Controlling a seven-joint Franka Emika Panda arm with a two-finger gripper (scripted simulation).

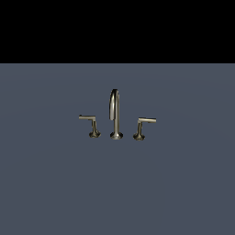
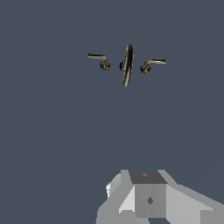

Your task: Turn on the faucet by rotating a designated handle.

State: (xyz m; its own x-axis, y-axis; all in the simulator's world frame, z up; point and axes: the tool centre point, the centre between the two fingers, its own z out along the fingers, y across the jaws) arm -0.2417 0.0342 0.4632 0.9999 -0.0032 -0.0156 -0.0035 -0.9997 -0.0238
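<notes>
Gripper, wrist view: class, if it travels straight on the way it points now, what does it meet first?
Probably the bare floor. The gripper looks down on open surface; the faucet and its handle lie well off from it. Depth is unclear, so this is a judgement.

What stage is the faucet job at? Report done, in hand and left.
Done: nothing visible; the designated handle stands untouched, its bar pointing to the exterior view's left. In hand: the wrist view looks down on the faucet from well clear, the gripper's fingers visible at the bottom. Left: approach, contact and rotate the lever.
</notes>
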